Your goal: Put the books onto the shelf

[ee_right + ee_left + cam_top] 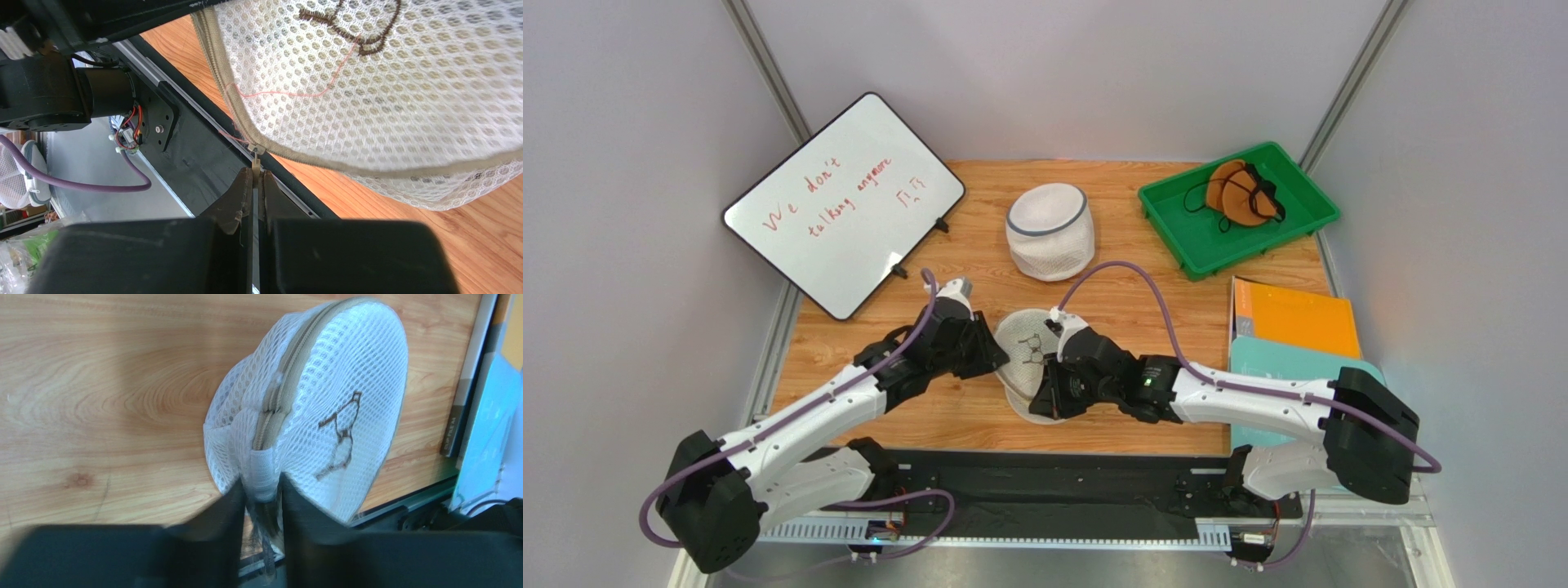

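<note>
Books first: the orange book [1296, 316] and the teal book [1284, 368] lie flat at the right edge of the table [1136, 245], close by the right arm. Neither pincer touches them, and the teal one partly overlaps the orange one. We see no shelf in any view.

Both arms are busy instead with a white mesh bag [1026, 349], held between them near the front middle of the table. The left gripper [261, 485] pinches a fabric tab [263, 468] at the end of the bag's zipper, one finger close on each side. The right gripper [255, 177] has its fingers pressed together on the thin zip pull [255, 160] at the bag's rim.

We judge the step in hand to be work on the bag's zipper, so the book task looks unstarted. As we read it, the next move calls for regripping the bag with the left gripper and carrying on with the zipper. The right arm would only later swing out to find a graspable edge on a book, which flat books offer sparingly.
</note>
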Tool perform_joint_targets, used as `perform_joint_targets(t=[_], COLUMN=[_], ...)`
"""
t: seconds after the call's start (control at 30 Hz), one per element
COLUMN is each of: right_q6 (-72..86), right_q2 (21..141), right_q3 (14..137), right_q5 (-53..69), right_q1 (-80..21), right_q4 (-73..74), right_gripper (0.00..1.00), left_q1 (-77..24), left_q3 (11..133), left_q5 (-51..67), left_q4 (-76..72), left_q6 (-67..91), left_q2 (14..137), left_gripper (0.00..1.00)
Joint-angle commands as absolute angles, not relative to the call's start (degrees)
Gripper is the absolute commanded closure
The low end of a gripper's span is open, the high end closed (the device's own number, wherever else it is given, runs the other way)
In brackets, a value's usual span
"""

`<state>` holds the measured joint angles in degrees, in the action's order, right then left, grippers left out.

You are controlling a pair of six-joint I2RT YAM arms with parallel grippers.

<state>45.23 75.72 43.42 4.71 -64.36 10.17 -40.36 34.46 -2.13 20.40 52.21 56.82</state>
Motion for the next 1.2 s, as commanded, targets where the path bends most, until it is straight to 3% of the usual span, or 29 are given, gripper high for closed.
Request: perform_joint_targets(t=[0.0, 0.03, 0.13, 0.37, 0.67, 0.8, 0.9, 1.0, 1.17], right_q6=[45.79, 45.79, 45.97, 46.14, 45.88, 45.79, 45.79, 45.79, 45.62], right_q2=[74.44, 74.53, 75.14, 77.96, 81.12, 81.39, 81.21, 80.86, 80.95], right_q3=[43.94, 44.12, 44.82, 47.02, 50.36, 50.54, 50.27, 50.01, 49.83], right_q5=[5.80, 5.89, 6.50, 8.08, 9.23, 9.32, 9.14, 8.96, 8.61], right_q1=[-64.69, -64.60, -64.69, -65.04, -66.18, -66.27, -66.27, -66.27, -66.18], right_q4=[10.02, 9.85, 8.62, 6.42, 5.45, 5.62, 5.80, 6.06, 6.50], right_gripper=[1.00, 1.00, 1.00, 1.00, 1.00, 1.00, 1.00, 1.00, 1.00], left_q1=[-39.55, -39.64, -39.90, -45.08, -48.25, -48.25, -48.25, -48.25, -48.25], left_q3=[38.05, 38.06, 37.27, 34.63, 32.43, 33.13, 33.40, 33.49, 34.10], left_q5=[-0.88, -0.79, -0.35, -2.72, -3.69, -3.96, -4.30, -5.01, -5.62], left_q4=[19.77, 20.56, 21.97, 24.43, 23.82, 23.73, 23.99, 24.00, 23.91], left_q6=[47.81, 47.90, 48.60, 53.51, 55.90, 55.72, 55.72, 55.81, 55.72], left_q2=[56.34, 55.99, 53.97, 50.19, 51.33, 51.41, 51.50, 51.85, 53.17], left_gripper=[0.45, 0.29, 0.21, 0.22, 0.31, 0.43, 0.56, 0.77, 0.94])
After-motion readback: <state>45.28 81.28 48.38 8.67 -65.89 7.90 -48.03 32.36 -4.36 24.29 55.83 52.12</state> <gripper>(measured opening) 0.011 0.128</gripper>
